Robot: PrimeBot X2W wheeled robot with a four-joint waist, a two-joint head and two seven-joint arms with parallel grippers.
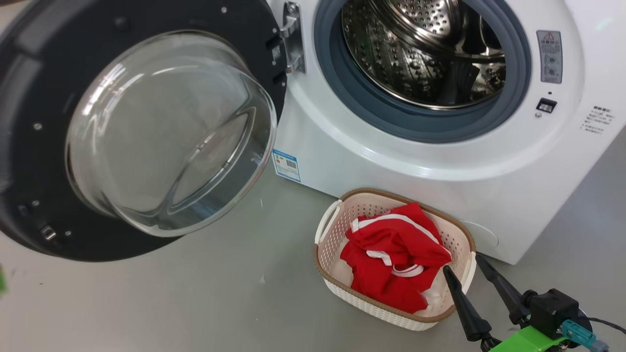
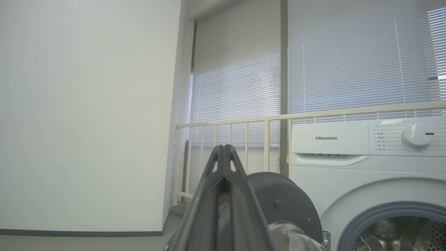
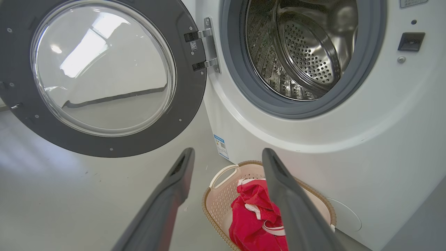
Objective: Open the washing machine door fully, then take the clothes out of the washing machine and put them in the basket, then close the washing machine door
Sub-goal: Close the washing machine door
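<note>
Before the washing machine (image 1: 391, 161), the clothes (image 1: 396, 254) are piled in the basket (image 1: 323, 274). The washing machine door (image 1: 29, 98) is swung wide. The right gripper (image 1: 462, 262) is spread and empty, the left gripper (image 2: 224, 146) pinched shut on nothing. The basket might be knocked if the door is closed carelessly.

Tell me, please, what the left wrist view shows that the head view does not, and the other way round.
Left wrist view, missing from the head view: the shut left gripper, window blinds, a pale railing and the control dial. Head view, missing from the left wrist view: the basket holding the red clothes, with the open right gripper by its rim. Shared: the washing machine, its open door and the steel drum.
</note>
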